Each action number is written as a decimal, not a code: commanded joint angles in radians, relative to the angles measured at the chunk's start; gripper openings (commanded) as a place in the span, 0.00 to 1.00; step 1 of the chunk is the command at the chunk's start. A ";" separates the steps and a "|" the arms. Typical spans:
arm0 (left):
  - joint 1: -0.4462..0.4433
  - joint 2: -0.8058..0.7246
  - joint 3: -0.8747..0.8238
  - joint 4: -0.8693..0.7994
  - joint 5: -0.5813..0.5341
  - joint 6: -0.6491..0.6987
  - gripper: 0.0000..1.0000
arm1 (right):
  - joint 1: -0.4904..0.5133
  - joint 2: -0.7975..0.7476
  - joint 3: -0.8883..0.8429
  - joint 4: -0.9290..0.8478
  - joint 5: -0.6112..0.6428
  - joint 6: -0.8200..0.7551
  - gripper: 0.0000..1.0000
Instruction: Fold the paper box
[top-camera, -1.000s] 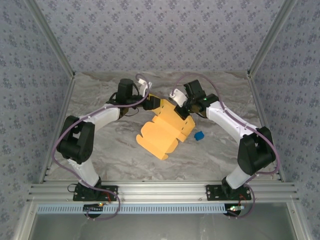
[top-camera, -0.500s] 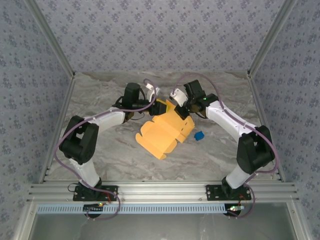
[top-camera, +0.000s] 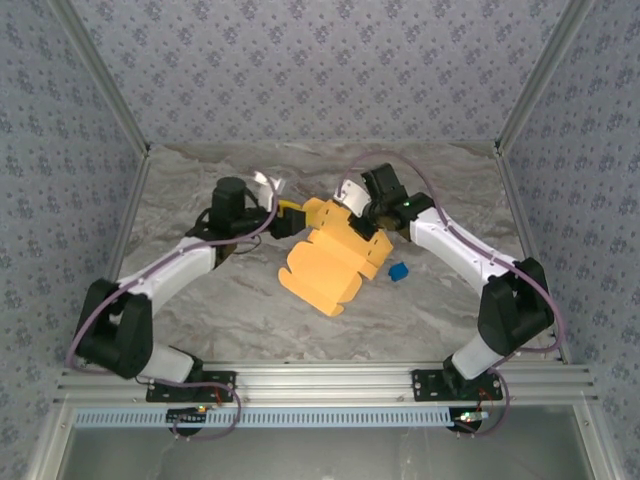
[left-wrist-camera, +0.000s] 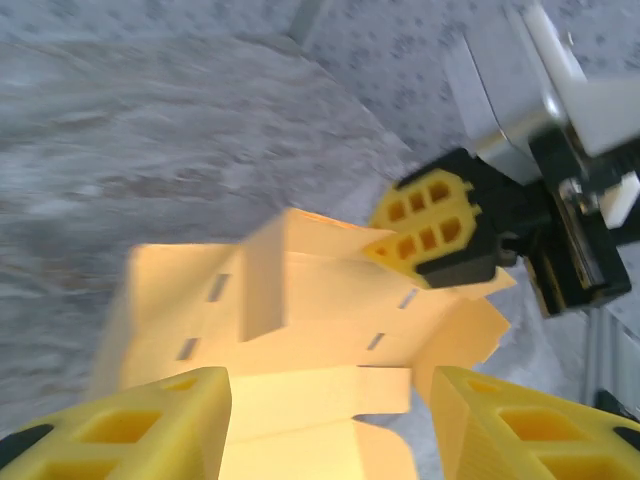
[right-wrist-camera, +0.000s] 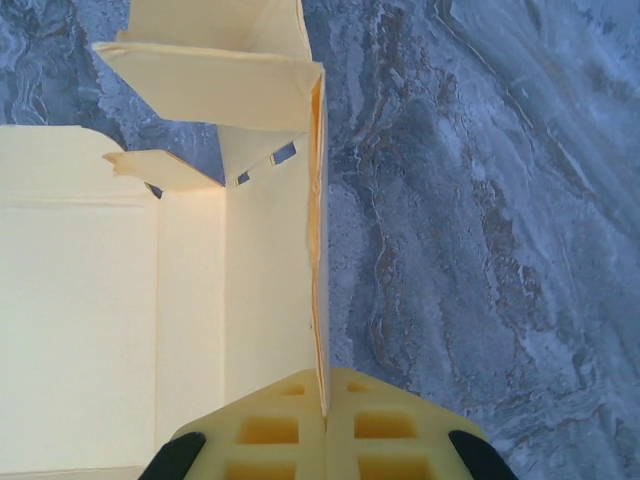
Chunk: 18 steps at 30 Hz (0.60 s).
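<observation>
**Box partly folded, most flaps left to do**

Top view: the paper box lies mid-way across the table, one wall and its end flaps raised, the rest flat. Left wrist: my left hand is apart, empty. Right wrist: my right hand is clamped on that upright wall

- The cell is closed in on three sides by papered walls in a grey-blue floral print: back wall, left wall, right wall.
- The back corners are framed by slanted aluminium posts, left post and right post.
- The base is formed by a table top finished in a grey-white marble pattern.
- The near edge is bounded by a ribbed aluminium rail; a white slotted strip is mounted just below it.
- A plain grey panel is seen under the strip.
- The scene is lit evenly; soft shadows are cast on the table top.
</observation>
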 joint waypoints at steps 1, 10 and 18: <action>0.060 -0.073 -0.054 -0.070 -0.169 -0.006 0.56 | 0.022 -0.017 -0.020 0.052 0.077 -0.101 0.00; 0.183 0.010 -0.013 -0.201 -0.385 0.072 0.59 | 0.083 -0.002 -0.115 0.228 0.154 -0.354 0.00; 0.181 0.216 0.073 -0.179 -0.266 0.189 0.55 | 0.148 0.036 -0.232 0.500 0.318 -0.563 0.00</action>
